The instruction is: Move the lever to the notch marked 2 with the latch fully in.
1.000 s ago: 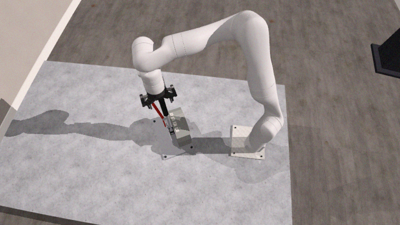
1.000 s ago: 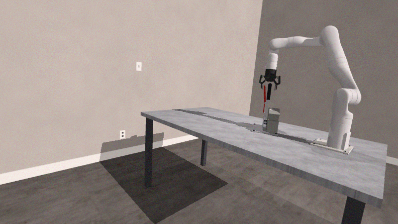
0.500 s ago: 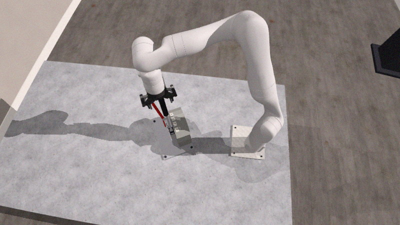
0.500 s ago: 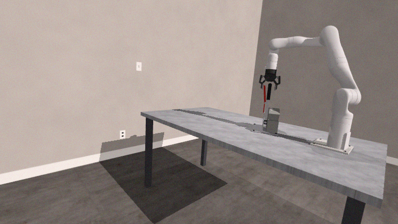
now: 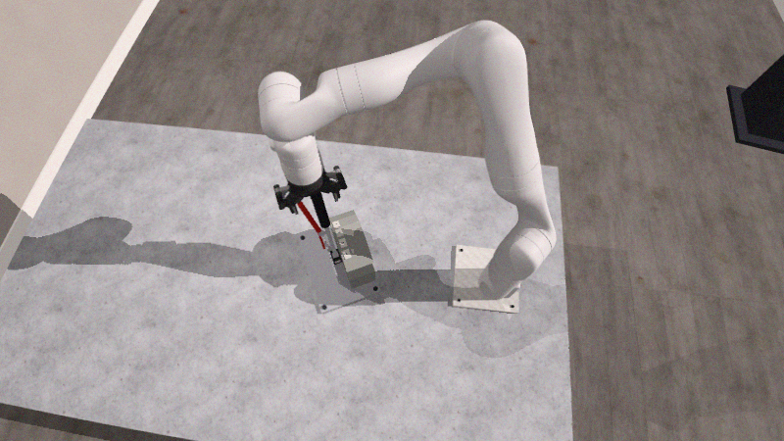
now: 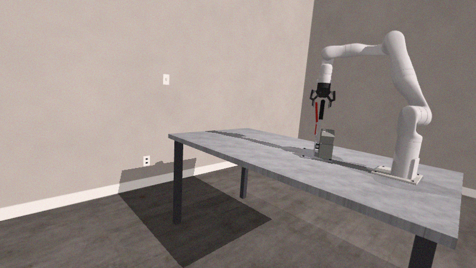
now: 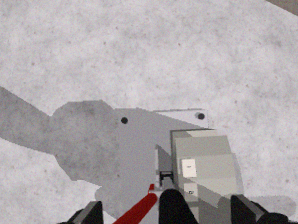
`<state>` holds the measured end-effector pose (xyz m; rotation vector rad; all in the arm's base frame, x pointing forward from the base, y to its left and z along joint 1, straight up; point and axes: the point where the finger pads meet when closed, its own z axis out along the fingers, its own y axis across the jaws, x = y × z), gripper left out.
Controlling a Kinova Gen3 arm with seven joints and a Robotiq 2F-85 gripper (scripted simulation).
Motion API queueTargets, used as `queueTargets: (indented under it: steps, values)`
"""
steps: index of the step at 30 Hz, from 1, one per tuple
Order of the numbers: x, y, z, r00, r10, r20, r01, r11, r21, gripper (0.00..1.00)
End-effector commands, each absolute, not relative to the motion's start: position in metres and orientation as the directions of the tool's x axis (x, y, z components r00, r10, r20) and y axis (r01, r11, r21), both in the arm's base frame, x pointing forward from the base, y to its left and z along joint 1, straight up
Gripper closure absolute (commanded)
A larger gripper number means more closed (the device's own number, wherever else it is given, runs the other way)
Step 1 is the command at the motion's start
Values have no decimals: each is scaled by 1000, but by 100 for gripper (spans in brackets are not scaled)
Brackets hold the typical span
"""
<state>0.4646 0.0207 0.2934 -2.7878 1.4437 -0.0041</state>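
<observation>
A grey lever box [image 5: 352, 249] stands on a thin base plate in the middle of the table; it also shows in the side view [image 6: 325, 143] and the wrist view [image 7: 206, 176]. A black handle [image 5: 320, 213] rises from it, with the red bar [image 5: 310, 218] splayed away from the handle on its left. My gripper [image 5: 310, 193] is open at the handle's top, one finger on each side, touching neither. In the wrist view the handle [image 7: 174, 219] and the red bar [image 7: 129, 220] lie between my open fingers. Small number plates sit on the box top; their digits are too small to read.
The arm's base plate [image 5: 485, 278] is bolted to the table right of the box. A dark cabinet [image 5: 759, 109] stands on the floor at the far right, off the table.
</observation>
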Motion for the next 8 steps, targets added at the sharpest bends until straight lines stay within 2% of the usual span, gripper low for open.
queueTargets:
  steps: [1, 8]
  values:
    - [465, 21, 294, 577, -817, 2, -817, -577, -5, 1]
    - [465, 21, 296, 577, -817, 3, -817, -577, -5, 1]
